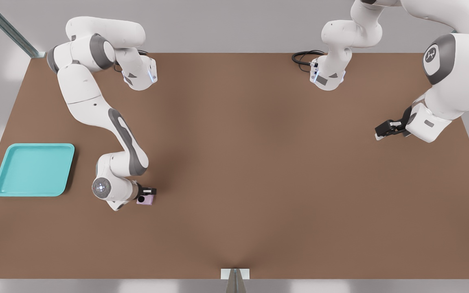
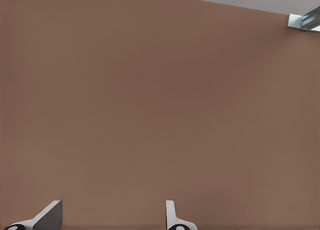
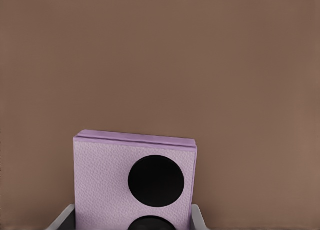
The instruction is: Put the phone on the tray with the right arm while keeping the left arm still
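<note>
The pale pink-lilac phone point(image 1: 146, 200) sits at the tip of my right arm's gripper point(image 1: 146, 191), toward the front view's left and near the table's front half. In the right wrist view the phone point(image 3: 105, 185) shows two black round lenses, and a grey fingertip point(image 3: 64, 218) touches each of its sides, so the gripper point(image 3: 132, 219) is shut on it. I cannot tell whether the phone rests on the table or hangs just above it. The turquoise tray point(image 1: 70, 171) lies flat with nothing in it, further toward the front view's left of the gripper, about one tray-width away.
The brown table point(image 1: 259, 183) spreads wide toward the front view's right. The parked arm's black gripper point(image 1: 387, 129) hangs over the far right side. A black cable point(image 1: 303, 57) loops by that arm's base at the back edge. A metal post point(image 1: 235, 280) stands at the front edge.
</note>
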Motion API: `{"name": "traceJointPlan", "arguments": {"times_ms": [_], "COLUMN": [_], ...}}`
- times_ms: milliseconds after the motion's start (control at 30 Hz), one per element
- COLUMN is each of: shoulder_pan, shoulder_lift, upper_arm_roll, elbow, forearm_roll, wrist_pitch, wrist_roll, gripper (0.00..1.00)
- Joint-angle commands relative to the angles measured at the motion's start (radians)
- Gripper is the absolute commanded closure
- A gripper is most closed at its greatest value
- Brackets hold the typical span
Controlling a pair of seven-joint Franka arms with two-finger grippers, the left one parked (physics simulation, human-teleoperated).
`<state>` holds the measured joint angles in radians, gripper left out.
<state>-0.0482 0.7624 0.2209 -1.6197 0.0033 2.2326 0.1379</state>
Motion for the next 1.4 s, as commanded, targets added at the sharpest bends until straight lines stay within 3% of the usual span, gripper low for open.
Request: {"name": "traceJointPlan", "arguments": {"times_ms": [0,300,467,700,733,767,900,967,1000,1067,1167,1200,1233,1267,1300,1333,1367], "shoulder_pan": [-0.004,-0.328,-0.533,-0.631,-0.642,-0.645,-0.641,-0.607,-0.565,-0.552,-0.429,-0.427,-0.319,-0.006,0.154,0.179,0.179], "shoulder_lift": [-0.018,-0.193,-0.206,-0.178,-0.164,-0.160,-0.166,-0.213,-0.264,-0.275,-0.296,-0.415,-0.549,-0.615,-0.620,-0.606,-0.517], "upper_arm_roll": [0.002,0.002,0.002,-0.002,-0.002,-0.003,0.000,0.109,0.191,0.414,0.497,0.493,0.319,-0.059,-0.254,-0.302,-0.304], "elbow": [-0.006,-0.062,-0.062,-0.066,-0.063,-0.060,-0.019,0.138,0.144,0.190,0.294,0.218,0.130,0.090,0.116,0.173,0.342], "forearm_roll": [-0.005,-0.025,-0.055,-0.095,-0.098,-0.098,-0.097,-0.114,-0.180,-0.313,-0.324,-0.295,-0.196,-0.105,-0.057,-0.020,-0.017], "wrist_pitch": [-0.004,-0.188,-0.234,-0.260,-0.254,-0.254,-0.263,-0.367,-0.373,-0.415,-0.571,-0.550,-0.557,-0.583,-0.645,-0.711,-0.863], "wrist_roll": [-0.046,-0.417,-0.681,-0.774,-0.779,-0.779,-0.775,-0.680,-0.505,-0.238,-0.092,-0.078,-0.083,-0.106,-0.133,-0.139,-0.136], "gripper": [0.24,0.24,0.24,0.23,0.17,0.03,0.00,0.00,0.00,0.00,0.00,0.00,0.00,0.00,0.00,0.00,0.02]}}
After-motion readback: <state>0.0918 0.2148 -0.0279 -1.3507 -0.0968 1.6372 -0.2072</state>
